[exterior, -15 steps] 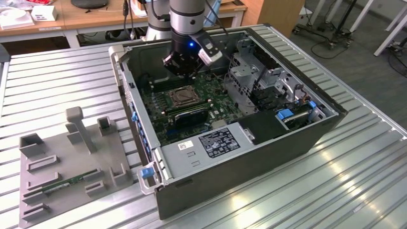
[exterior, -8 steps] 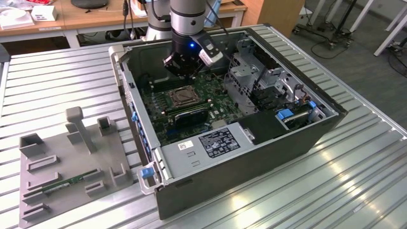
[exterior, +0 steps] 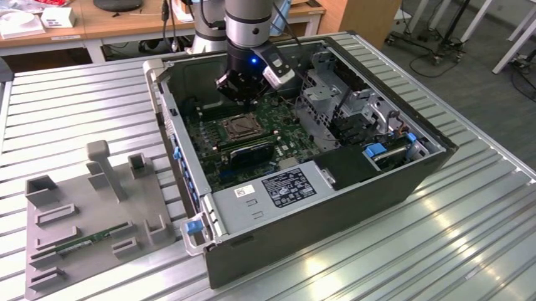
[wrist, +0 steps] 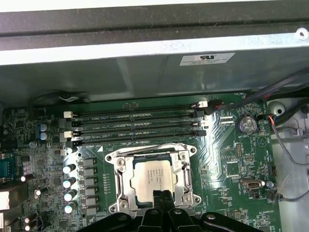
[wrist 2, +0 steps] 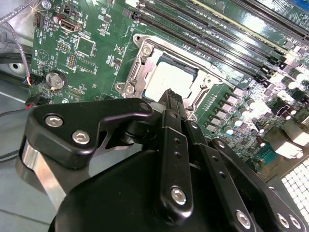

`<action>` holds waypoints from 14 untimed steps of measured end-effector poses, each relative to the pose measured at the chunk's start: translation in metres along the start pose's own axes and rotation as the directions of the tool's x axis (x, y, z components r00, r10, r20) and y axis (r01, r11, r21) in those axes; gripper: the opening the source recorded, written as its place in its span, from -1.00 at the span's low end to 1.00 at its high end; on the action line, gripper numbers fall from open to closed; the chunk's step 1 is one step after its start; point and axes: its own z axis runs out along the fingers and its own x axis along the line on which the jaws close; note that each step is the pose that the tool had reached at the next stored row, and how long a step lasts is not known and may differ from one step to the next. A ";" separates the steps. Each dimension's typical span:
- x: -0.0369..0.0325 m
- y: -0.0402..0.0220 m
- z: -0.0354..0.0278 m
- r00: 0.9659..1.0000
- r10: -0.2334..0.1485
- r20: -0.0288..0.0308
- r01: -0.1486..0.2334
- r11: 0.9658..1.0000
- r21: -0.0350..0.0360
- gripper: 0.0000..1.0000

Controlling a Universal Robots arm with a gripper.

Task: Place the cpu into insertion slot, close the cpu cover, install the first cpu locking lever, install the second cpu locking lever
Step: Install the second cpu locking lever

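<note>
Slatted metal bench [exterior: 469, 238] carries the open PC case [exterior: 335, 207], lying on its side so the motherboard [exterior: 277, 135] faces up and the arm can come straight down onto it. Grey fixture tray [exterior: 92, 219] sits on the bench well apart from the case, toward the exterior view's left, w/ a green board strip [exterior: 88, 239] lying in it. Arm is inside the case, pincer [exterior: 243, 94] hanging just above the socket area. Insertion slot [wrist: 153, 179] sits btwn the long black memory slots [wrist: 137, 126] and the pincer in the first wrist view. The cpu [wrist: 155, 180] is already seated in the slot, pale face up, lying flat and looking square to the rim. The cpu cover [wrist: 181, 169] looks down over it, frame around the chip w/ the face showing thru the cutout, so I judge insertion done and cover closed. Levers: thin metal along the socket edges, can't tell if latched. Pincer [wrist 2: 170, 99] fingers are pressed together, holding nothing, tip just over the socket's near edge; likely narrow like that to poke or push a lever rather than grip. Contact w/ the socket: can't tell.
</note>
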 end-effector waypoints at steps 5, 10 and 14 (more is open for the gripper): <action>-0.0002 -0.0015 -0.0001 1.000 0.000 0.000 0.000 1.000 0.000 -0.79; -0.0004 -0.0044 -0.0003 1.000 0.000 0.000 0.000 1.000 0.000 -0.79; -0.0009 -0.0083 -0.0006 1.000 0.000 0.000 0.000 1.000 0.000 -0.79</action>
